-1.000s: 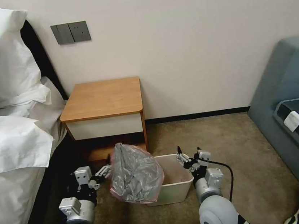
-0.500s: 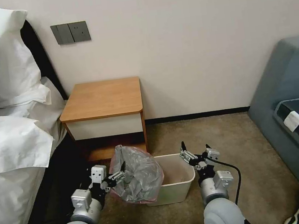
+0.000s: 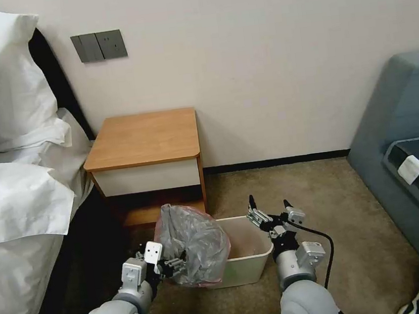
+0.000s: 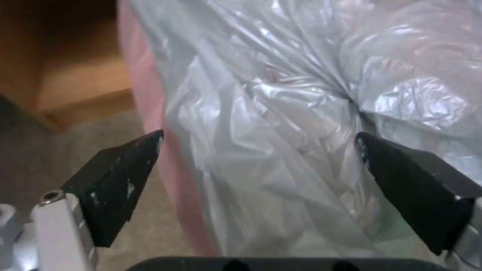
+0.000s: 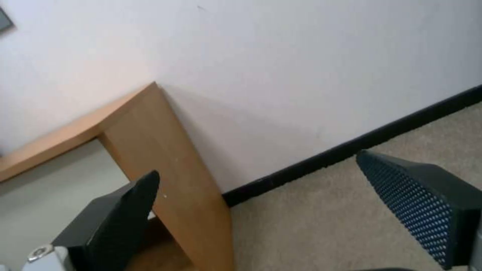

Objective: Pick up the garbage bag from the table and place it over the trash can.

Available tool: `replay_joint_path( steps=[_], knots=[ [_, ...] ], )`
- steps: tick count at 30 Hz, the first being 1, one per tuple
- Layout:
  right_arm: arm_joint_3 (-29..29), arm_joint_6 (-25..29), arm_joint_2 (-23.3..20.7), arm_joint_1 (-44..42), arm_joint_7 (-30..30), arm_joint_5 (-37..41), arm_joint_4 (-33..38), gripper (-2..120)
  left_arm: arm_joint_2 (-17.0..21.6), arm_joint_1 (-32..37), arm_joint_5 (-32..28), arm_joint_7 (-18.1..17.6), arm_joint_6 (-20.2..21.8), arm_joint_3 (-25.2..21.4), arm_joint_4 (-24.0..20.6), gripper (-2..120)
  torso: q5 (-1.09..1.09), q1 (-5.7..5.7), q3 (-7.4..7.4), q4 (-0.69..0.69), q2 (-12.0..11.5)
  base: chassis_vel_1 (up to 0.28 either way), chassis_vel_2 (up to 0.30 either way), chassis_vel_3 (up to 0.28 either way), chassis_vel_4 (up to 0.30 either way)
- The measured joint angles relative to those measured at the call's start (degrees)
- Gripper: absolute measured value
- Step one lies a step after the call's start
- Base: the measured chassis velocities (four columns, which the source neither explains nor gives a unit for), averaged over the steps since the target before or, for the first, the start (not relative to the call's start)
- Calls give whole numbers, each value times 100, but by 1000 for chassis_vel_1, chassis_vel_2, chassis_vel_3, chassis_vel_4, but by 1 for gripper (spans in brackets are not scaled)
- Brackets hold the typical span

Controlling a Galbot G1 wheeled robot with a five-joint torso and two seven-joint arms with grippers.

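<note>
The bed (image 3: 6,202) with its white sheets and pillows runs down the robot's left side, and a grey-blue sofa (image 3: 408,117) fills the far right, both on the brown carpet (image 3: 337,202). Between them, against the wall, stands the table (image 3: 143,137) – its orange-brown top bare, white drawer front below, one wooden side panel reaching to the floor in the right wrist view (image 5: 165,158). In front of the table and a little to its right, on the carpet, sits the trash can (image 3: 247,254), a cream-white bin with its long side lying across the head view and its mouth facing up. The garbage bag (image 3: 192,248) hangs over the bin's left end: it stands roughly upright, taller than wide, billowing above the rim and reaching down the outside of the left wall, with the pinkish-red edge curving along its lower and right border. The right half of the bin's mouth is uncovered. The left gripper (image 3: 178,264) is low at the bag's left flank, its fingers spread apart with crinkled grey plastic between them; in the left wrist view the gripper (image 4: 258,150) has its black fingertips (image 4: 125,165) wide on either side of the bag (image 4: 281,113) – not closed on it. The right gripper (image 3: 269,209) hovers just above the bin's right end, also spread open and holding nothing, its tips (image 5: 412,199) pointing toward the wall and the black skirting.
</note>
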Motion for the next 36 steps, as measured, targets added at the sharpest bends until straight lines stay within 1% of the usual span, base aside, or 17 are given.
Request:
replay_joint_path(
  steps=[1, 3, 4, 5, 14, 15, 16, 18, 20, 21, 24, 25, 28, 33, 36],
  knots=[
    [0, 0, 0, 0, 0, 0, 0, 100, 0, 0, 0, 0, 0, 0, 0, 100, 0, 0, 0, 0, 0, 0, 0, 0, 0],
    [-10, 7, 15, -5, -18, -39, 17, 100, -63, -27, -253, -6, -27, 71, 77, 100, -1, 0, 0, 0, 0, 0, 0, 0, 0],
    [-10, 7, 15, -5, -18, -39, 17, 100, -63, -27, -253, -6, -27, 71, 77, 100, -1, 0, 0, 0, 0, 0, 0, 0, 0],
    [-22, 16, 21, -6, -26, -58, 17, 100, -94, -52, -433, -31, -39, 102, 101, 100, 0, 0, 0, 0, 0, 0, 0, 0, 0],
    [-77, 66, 47, -39, -76, -140, -5, 100, -154, -126, -578, -244, -304, 97, 208, 100, 0, 0, 0, 0, 0, 0, 0, 0, 0],
    [-111, 79, 55, -40, -85, -167, -30, 100, -155, -213, -672, -290, -396, 46, 252, 100, 0, 0, 0, 0, 0, 0, 0, 0, 0],
    [-111, 79, 55, -40, -85, -167, -30, 100, -155, -213, -672, -290, -396, 46, 252, 100, 0, 0, 0, 0, 0, 0, 0, 0, 0],
    [-150, 98, 84, -39, -102, -225, -57, 100, -153, -335, -899, -304, -421, 5, 285, 100, 0, 0, 0, 0, 0, 0, 0, 0, 0],
    [-186, 103, 106, -39, -108, -250, -60, 100, -147, -438, -1126, -307, -336, -11, 313, 100, 0, 0, 0, 0, 0, 0, 0, 0, 0],
    [-186, 103, 106, -39, -108, -250, -60, 100, -147, -438, -1126, -307, -336, -11, 313, 100, 0, 0, 0, 0, 0, 0, 0, 0, 0],
    [-214, 113, 103, -65, -120, -282, -54, 100, -137, -616, -1292, -311, -108, -12, 414, 100, 0, 0, 0, 0, 0, 0, 0, 0, 0],
    [-214, 113, 103, -65, -120, -282, -54, 100, -137, -616, -1292, -311, -108, -12, 414, 100, 0, 0, 0, 0, 0, 0, 0, 0, 0],
    [-185, 163, 74, -148, -131, -306, -20, 100, -151, -827, -1338, -366, 100, 19, 600, 99, -1, 0, 0, 0, 0, 0, 0, 0, 0],
    [-115, 194, 51, -218, -135, -318, 16, 100, -174, -936, -1330, -383, 119, 71, 735, 98, -1, 0, 0, 0, 0, 0, 0, 0, 0],
    [-55, 206, 51, -242, -137, -319, 37, 100, -201, -1010, -1243, -394, 120, 149, 862, 93, 0, 0, 0, 0, 0, 0, 0, 0, 0]
  ],
)
